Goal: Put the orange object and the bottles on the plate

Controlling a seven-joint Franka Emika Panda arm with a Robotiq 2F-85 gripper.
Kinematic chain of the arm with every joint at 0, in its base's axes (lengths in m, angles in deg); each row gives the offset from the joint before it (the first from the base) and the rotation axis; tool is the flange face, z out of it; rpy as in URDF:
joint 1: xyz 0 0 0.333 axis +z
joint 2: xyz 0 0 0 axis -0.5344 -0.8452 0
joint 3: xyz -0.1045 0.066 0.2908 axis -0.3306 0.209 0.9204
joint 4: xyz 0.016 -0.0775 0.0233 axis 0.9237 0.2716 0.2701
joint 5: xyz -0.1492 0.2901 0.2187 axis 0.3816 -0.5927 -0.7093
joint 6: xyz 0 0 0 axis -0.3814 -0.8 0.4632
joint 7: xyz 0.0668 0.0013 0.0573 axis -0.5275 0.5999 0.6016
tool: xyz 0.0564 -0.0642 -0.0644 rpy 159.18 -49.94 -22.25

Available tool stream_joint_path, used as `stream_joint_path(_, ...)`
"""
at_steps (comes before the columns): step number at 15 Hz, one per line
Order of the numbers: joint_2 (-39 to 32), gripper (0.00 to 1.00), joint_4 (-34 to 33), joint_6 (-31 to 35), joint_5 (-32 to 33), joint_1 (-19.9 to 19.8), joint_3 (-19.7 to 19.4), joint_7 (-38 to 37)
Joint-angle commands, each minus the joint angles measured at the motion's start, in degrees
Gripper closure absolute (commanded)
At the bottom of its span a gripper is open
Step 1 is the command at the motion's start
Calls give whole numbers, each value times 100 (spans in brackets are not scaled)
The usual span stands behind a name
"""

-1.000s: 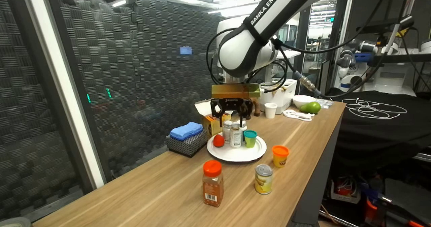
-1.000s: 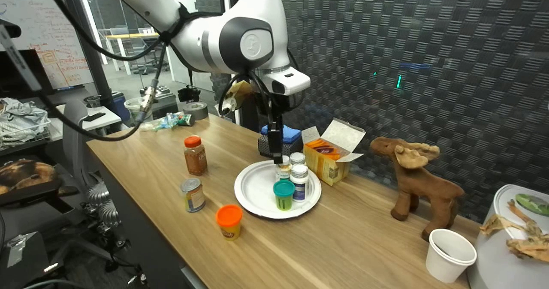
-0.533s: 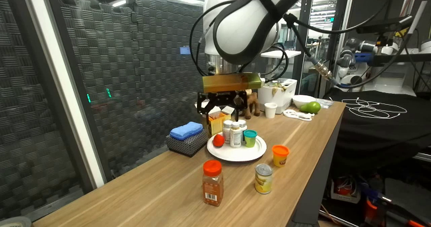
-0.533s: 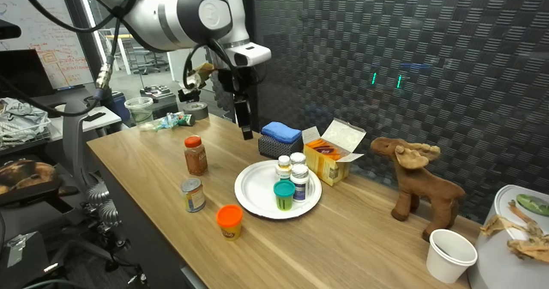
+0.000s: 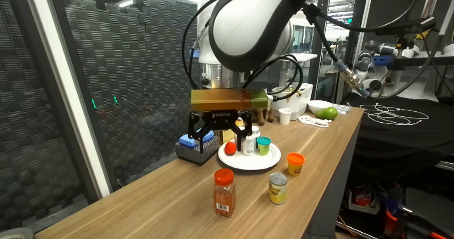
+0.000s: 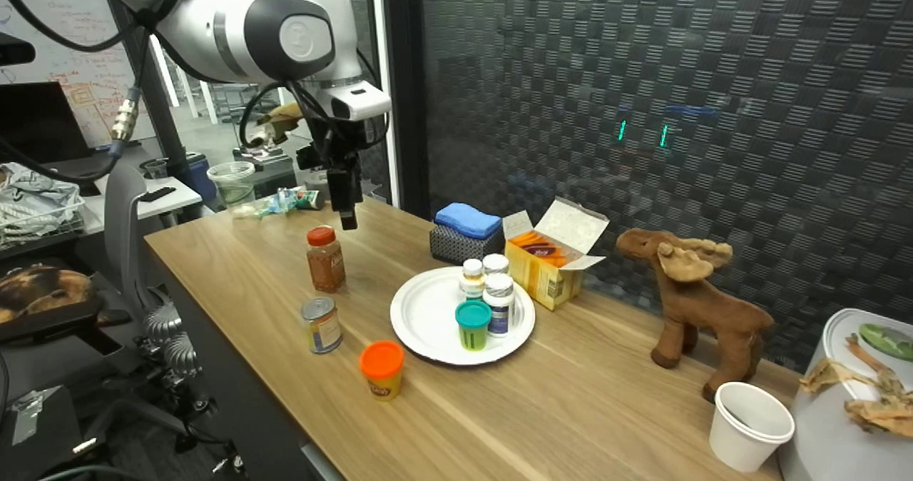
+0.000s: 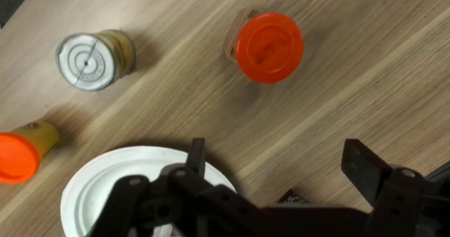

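Note:
The white plate (image 5: 255, 166) (image 6: 426, 327) holds three small white-capped bottles (image 5: 248, 145) (image 6: 499, 302), a green cup with a teal lid (image 5: 263, 146) (image 6: 473, 325) and a red-orange round object (image 5: 230, 148). That round object is hidden in the other views. A spice jar with an orange-red lid (image 5: 224, 194) (image 6: 326, 261) (image 7: 270, 47) stands upright on the table. A yellow tub with an orange lid (image 5: 295, 164) (image 6: 382, 372) (image 7: 17, 158) stands beside the plate. My gripper (image 5: 220, 149) (image 6: 348, 224) (image 7: 274, 149) is open and empty, above the table between plate and jar.
A can (image 5: 277, 188) (image 6: 321, 326) (image 7: 86, 62) stands between jar and tub. A black box with a blue cloth (image 5: 193, 154) (image 6: 465, 245) and an open yellow carton (image 6: 546, 281) stand behind the plate by the wall. A toy moose (image 6: 702, 310) and paper cup (image 6: 749, 427) stand farther along.
The gripper has risen from above the bottles on the plate, opened wider and moved away from the plate to the jar's side. It is lower now than half a second ago. The bottles stay put.

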Motion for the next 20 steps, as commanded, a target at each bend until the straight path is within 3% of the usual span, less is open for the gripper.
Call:
stream_joint_path(1,115,0,180,6,-349,19,133,-212)
stream_joint_path(15,-123,0,257,254,-935,-6,277,-157)
stream_joint_path(16,-149,4,252,237,-933,5,275,-173)
stream_joint_path(17,-179,20,243,190,-910,24,271,-200)
stream_joint_path(18,-205,22,240,180,-891,36,264,-221)
stream_joint_path(20,-246,38,250,169,-876,63,266,-245)
